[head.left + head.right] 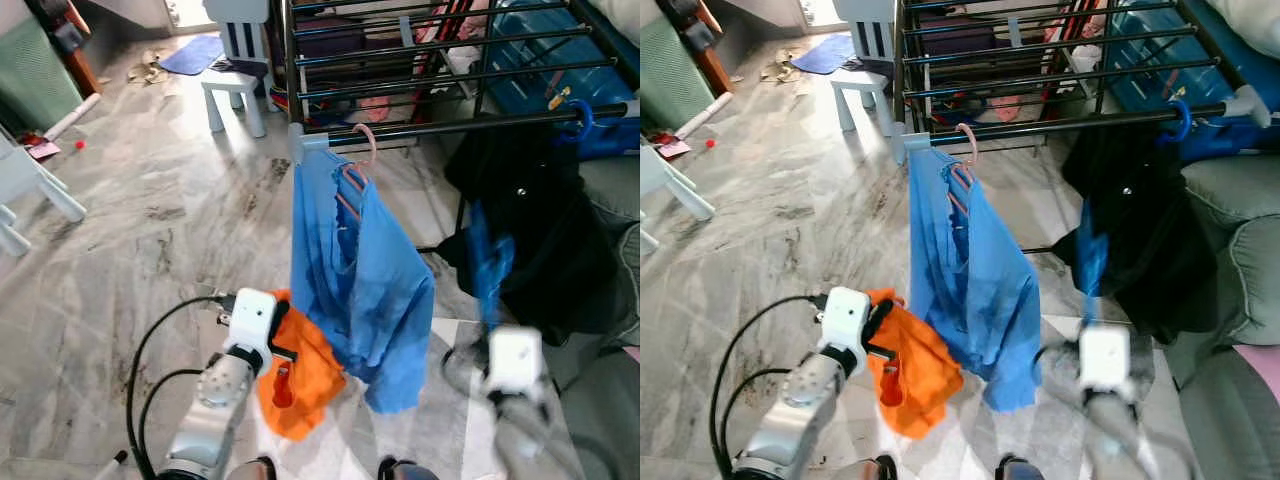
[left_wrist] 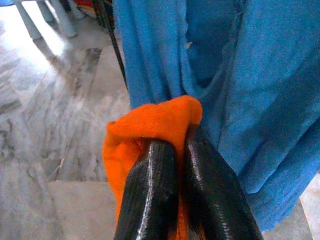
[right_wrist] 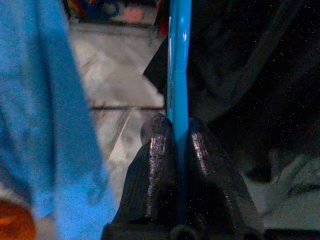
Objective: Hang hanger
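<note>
Head view: blue shirt (image 1: pixel 355 280) droops off a pink hanger (image 1: pixel 357 165) on the metal rack rail (image 1: pixel 470 125). Left wrist: left gripper (image 2: pixel 175 150) pinches crumpled orange cloth (image 2: pixel 145 125). Right wrist: right gripper (image 3: pixel 177 132) clamps a thin blue hanger (image 3: pixel 178 60) beside black fabric (image 3: pixel 240 65).

I log my left gripper (image 1: pixel 878 325) low at the near edge, its fingers buried in an orange cloth (image 1: pixel 908 375) that sags below it. Just beside it, toward my right, hangs a blue shirt (image 1: pixel 970 275) on a pink hanger (image 1: pixel 962 170) hooked over the black rail (image 1: pixel 1060 125) of a drying rack. My right arm's white wrist block (image 1: pixel 1105 362) is blurred; a blue hanger (image 1: pixel 1090 262) rises above it. Beyond it hangs a black garment (image 1: pixel 1140 220). A grey sofa (image 1: pixel 1235 260) stands further right. Marble floor (image 1: pixel 760 230) spreads left of the left gripper.
</note>
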Robot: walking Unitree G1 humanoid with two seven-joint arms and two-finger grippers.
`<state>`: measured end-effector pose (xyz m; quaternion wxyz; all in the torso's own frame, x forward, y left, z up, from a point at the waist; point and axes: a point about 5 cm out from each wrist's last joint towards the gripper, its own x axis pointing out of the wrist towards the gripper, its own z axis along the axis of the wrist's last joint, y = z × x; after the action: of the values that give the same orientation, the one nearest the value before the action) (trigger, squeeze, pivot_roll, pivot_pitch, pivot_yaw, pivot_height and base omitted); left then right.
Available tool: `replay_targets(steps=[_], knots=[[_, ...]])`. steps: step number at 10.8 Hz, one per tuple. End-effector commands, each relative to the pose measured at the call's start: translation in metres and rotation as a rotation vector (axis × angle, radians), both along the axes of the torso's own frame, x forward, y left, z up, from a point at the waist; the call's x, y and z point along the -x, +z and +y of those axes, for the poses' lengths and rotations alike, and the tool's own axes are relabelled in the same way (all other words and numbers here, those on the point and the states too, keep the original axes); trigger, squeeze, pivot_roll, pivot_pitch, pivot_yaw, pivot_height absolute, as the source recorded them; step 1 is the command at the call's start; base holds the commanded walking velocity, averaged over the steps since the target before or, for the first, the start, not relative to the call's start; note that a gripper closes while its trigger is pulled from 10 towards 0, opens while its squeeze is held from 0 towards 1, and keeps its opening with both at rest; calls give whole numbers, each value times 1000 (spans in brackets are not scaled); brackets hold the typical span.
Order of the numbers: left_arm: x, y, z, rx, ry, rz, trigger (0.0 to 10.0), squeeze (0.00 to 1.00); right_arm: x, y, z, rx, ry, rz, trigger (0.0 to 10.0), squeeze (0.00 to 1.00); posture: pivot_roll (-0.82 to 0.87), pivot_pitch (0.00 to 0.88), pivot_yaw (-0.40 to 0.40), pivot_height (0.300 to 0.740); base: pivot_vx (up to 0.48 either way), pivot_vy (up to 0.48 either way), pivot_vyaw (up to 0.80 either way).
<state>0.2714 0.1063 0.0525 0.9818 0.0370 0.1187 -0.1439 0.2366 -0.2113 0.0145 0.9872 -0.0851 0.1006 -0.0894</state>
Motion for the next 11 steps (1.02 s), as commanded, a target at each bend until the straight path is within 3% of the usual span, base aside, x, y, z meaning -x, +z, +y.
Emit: replay_targets(steps=[1,3,4,7,9,11], knots=[[1,0,-1,-6,7,-11,10000,0,2,1,3,-23,-3,10,10000,0,-57,130,28,740,0,0,0],[1,5,-3,13,13,-24,10000,0,4,9,15,-44,36,27,10000,0,-78,165,-13,740,-120,0,0],[-2,6,6,9,52,-36,10000,0,3,14,21,-61,50,30,10000,0,-87,177,-14,740,-240,0,0],[-26,28,12,27,75,-89,10000,0,-5,22,25,-93,34,26,10000,0,-83,189,12,740,0,0,0],[-34,27,21,16,120,-78,10000,0,-12,28,32,-121,23,34,10000,0,-87,144,11,740,-259,0,0],[-39,32,19,16,109,-93,10000,0,-24,35,38,-122,45,19,10000,0,-79,111,31,740,-259,0,0]])
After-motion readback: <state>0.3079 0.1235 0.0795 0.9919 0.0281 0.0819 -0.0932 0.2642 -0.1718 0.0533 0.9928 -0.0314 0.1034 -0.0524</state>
